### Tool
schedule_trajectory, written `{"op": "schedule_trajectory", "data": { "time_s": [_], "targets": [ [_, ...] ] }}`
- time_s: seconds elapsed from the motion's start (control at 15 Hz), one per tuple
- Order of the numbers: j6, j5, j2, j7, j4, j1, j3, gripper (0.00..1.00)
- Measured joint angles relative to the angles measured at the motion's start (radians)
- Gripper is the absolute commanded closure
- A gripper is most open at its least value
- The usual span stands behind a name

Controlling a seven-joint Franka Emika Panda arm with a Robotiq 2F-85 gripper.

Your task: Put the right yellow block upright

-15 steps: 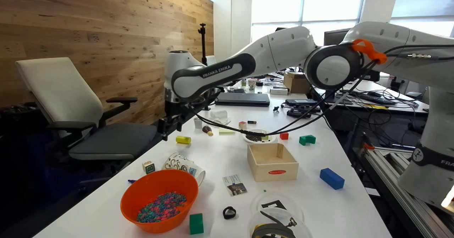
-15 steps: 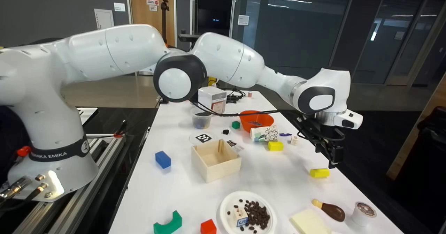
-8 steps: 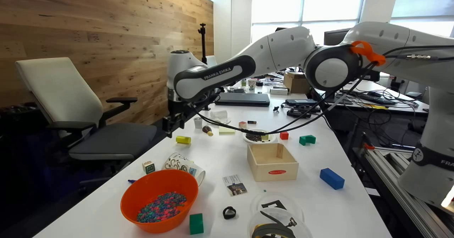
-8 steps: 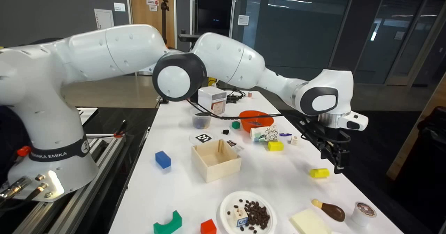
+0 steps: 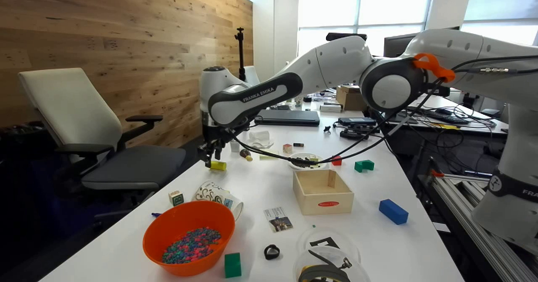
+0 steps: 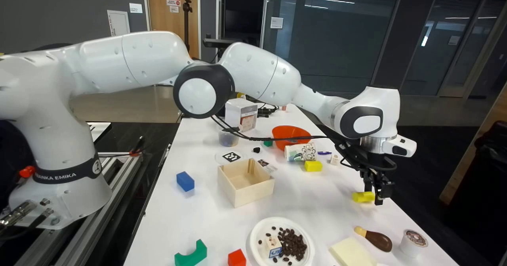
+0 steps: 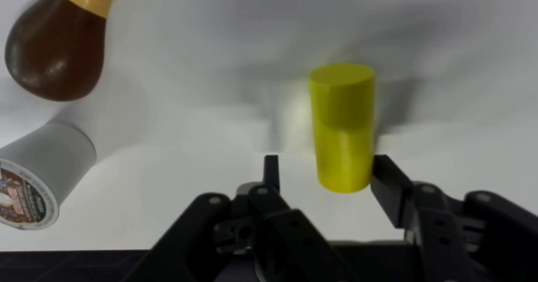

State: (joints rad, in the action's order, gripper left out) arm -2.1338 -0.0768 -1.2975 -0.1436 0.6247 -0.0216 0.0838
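Note:
The right yellow block (image 6: 361, 197) lies on its side near the table's edge, a plain bright yellow piece with rounded sides. In the wrist view this yellow block (image 7: 342, 126) reaches in between the fingers of my gripper (image 7: 325, 164). The right-hand finger (image 7: 388, 185) appears to touch its side, while a gap separates it from the left-hand finger (image 7: 271, 170). The jaws are partly open and not clamped on it. In an exterior view my gripper (image 5: 213, 160) hides one end of the block (image 5: 219, 166). A second yellow block (image 6: 313, 166) lies beside the paper cup.
Near the gripper are a brown and cream bulb-shaped piece (image 7: 59, 46) and a small pod cup (image 7: 54, 164). Farther off stand a paper cup (image 6: 300, 152), a letter cube (image 6: 334, 159), a wooden box (image 6: 245, 182) and an orange bowl (image 5: 189, 235). The table edge (image 7: 84, 250) runs close by.
My gripper has come down to the right yellow block, and its fingers now stand on either side of one end. The jaws have drawn closer together. The block has hardly moved.

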Motion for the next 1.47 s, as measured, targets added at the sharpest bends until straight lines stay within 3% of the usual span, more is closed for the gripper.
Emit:
{"op": "schedule_trajectory", "data": {
  "time_s": [0.07, 0.13, 0.2, 0.47, 1.07, 1.47],
  "targets": [
    [0.002, 0.000, -0.003, 0.000, 0.000, 0.000, 0.002, 0.49],
    [0.006, 0.000, -0.005, 0.000, 0.000, 0.000, 0.004, 0.64],
    [0.011, 0.000, -0.006, 0.000, 0.000, 0.001, 0.004, 0.64],
    [0.021, 0.000, -0.006, 0.000, 0.000, 0.002, 0.005, 0.92],
    [-0.044, 0.010, 0.006, 0.030, -0.004, -0.008, -0.042, 0.92],
    [-0.011, 0.010, 0.066, 0.081, -0.006, -0.028, -0.064, 0.92]
  ]
}}
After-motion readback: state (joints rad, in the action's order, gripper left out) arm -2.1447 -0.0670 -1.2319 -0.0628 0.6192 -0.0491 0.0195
